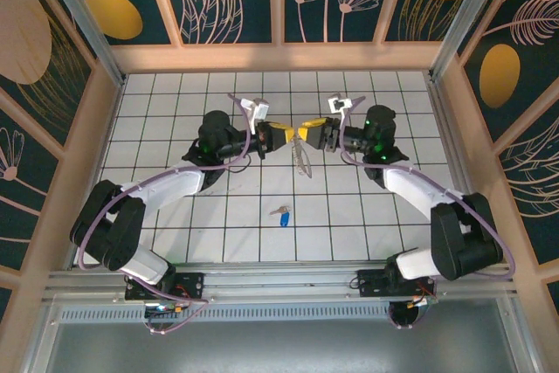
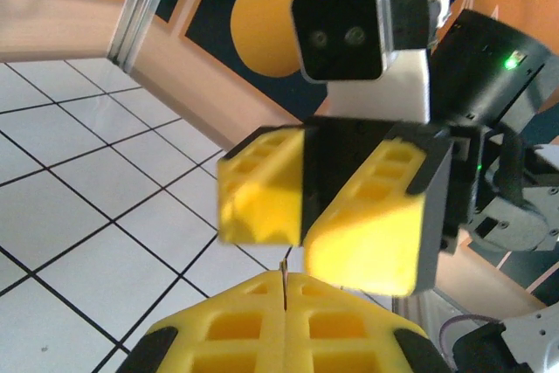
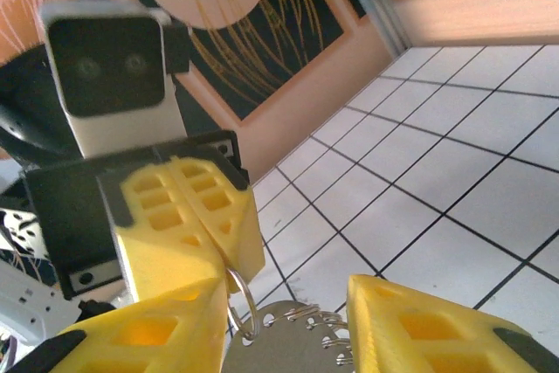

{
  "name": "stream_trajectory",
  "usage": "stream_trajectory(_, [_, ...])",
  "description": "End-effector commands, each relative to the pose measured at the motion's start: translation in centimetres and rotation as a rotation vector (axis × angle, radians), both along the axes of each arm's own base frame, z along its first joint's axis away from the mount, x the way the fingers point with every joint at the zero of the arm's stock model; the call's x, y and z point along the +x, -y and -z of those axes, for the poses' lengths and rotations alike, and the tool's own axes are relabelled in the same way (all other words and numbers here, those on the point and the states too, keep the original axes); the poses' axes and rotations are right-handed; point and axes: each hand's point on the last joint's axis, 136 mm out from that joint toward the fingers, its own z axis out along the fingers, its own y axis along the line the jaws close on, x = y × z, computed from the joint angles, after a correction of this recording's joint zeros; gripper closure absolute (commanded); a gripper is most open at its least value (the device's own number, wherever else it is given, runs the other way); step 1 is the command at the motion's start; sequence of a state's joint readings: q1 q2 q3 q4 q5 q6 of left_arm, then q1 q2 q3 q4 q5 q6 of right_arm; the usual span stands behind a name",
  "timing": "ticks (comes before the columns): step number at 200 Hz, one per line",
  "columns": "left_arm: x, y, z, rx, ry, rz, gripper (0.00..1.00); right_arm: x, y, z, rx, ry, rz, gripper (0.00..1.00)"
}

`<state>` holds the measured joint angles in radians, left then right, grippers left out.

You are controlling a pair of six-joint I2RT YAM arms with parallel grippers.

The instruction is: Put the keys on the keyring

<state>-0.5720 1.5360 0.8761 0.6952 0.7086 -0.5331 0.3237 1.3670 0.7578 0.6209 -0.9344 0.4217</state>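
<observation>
Our left gripper (image 2: 286,284) is closed on the wire of the keyring (image 1: 301,156), above the table (image 1: 175,242). The fingers of our right gripper (image 3: 288,312) stand on both sides of the ring; they do not pinch it. The keys (image 1: 282,214) lie on the tiles, well apart

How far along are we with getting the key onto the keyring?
Still early. Done: the keyring is held up off the table, pinched in the left gripper. In hand: the right gripper has its fingers apart on either side of the ring; they do not grip it. Left: the blue key lies untouched below, so picking it up and threading it remain.
</observation>
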Motion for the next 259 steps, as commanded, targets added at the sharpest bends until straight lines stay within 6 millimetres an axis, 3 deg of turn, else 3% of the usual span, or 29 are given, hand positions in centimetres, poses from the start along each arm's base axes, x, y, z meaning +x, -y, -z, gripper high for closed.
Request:
stream_trajectory(1, [-0.3, -0.1, -2.0, 0.003, 0.106, 0.002, 1.0, -0.7, 1.5, -2.0, 0.026, 0.065, 0.038, 0.58])
stream_trajectory(47, [-0.5, 0.6, -1.1, 0.085, 0.136, 0.064, 1.0, -1.5, 1.8, -1.3, 0.01, 0.057, 0.026, 0.57])
stream_trajectory(51, [-0.3, 0.8, -2.0, 0.08, 0.158, 0.071, 1.0, -1.6, 1.7, -1.2, 0.008, 0.054, 0.017, 0.57])
stream_trajectory(152, [-1.4, 2.4, -1.9, 0.117, 0.16, 0.253, 1.0, -2.2, 1.1, -0.2, -0.044, 0.065, -0.079, 0.6])
stream_trajectory(259, [-1.8, 2.5, -1.9, 0.114, 0.153, 0.284, 1.0, -2.0, 0.6, -0.4, -0.029, 0.07, -0.118, 0.74])
